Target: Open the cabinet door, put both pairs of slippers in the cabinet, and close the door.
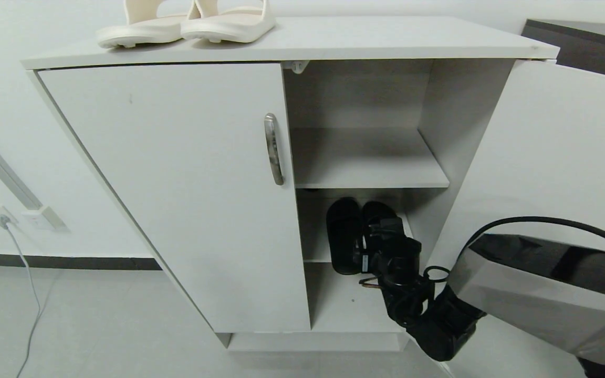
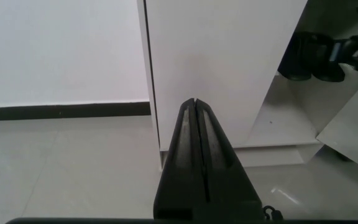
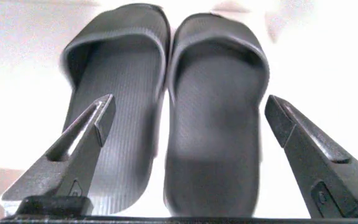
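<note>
On the middle shelf [image 1: 314, 248] of the cabinet [image 1: 386, 39] we count two black slippers [image 1: 343, 236] side by side. Our right gripper [image 1: 382, 231] is spread wide just before their heels, holding nothing. Two cream slippers [image 1: 192, 23] sit on the cabinet top. Of two doors, the right door [image 1: 544, 147] stands open and the left door [image 1: 176, 184] is closed. Our left gripper [image 2: 194, 106] hangs low before the closed one, fingers pressed together.

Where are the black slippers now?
Head view: the black slippers lie side by side on the second shelf, beside the open door, just beyond the right pincer.
</note>
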